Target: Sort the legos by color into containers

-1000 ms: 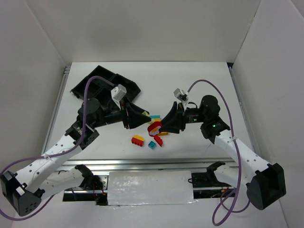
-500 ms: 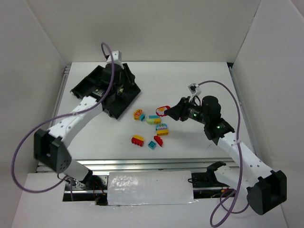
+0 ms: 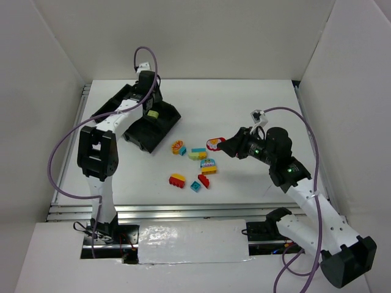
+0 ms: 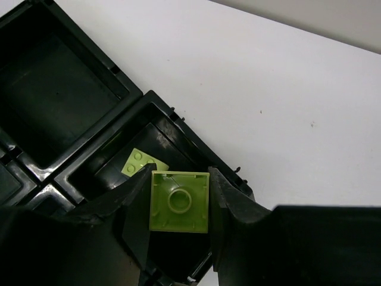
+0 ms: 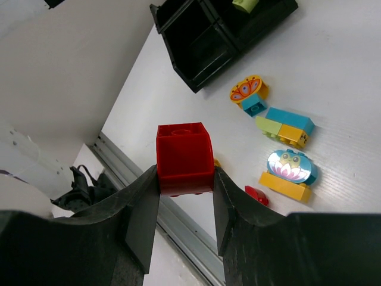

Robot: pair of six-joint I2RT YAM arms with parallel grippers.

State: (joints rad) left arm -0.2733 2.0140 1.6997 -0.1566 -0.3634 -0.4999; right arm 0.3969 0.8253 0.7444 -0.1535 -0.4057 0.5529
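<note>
Starting at the near side of the counter [image 3: 256, 104], six loose bricks lie in a small cluster between the two arms. Nearest are a red-and-yellow brick [image 3: 178, 179], a small teal brick [image 3: 195, 187] and a small red brick [image 3: 203, 180] just beside it. A little farther sit a picture brick [image 3: 208, 166] on a yellow base, a teal, green and yellow bar [image 3: 198, 153] and a round orange brick [image 3: 178, 147]. None of these is sorted yet.

Just beyond the cluster, the right gripper [image 5: 184, 176] is closed on a red block [image 5: 184, 149], pinching its two sides. It holds the block above the counter and clear of the other bricks, probably so it can travel toward the tray without knocking anything.

Farthest away, the black tray [image 3: 162, 129] lies at the back left. The left gripper [image 4: 180, 182] hangs over one compartment [image 4: 104, 176] at the tray's outer corner, its jaws clamped on a pale green brick [image 4: 178, 205] with the hollow underside facing the wrist camera. A second green brick [image 4: 141, 162] already rests on that compartment's floor (so this looks like the green bin), which explains the position: releasing here should drop like onto like. The neighbouring compartment shows nothing in it.
</note>
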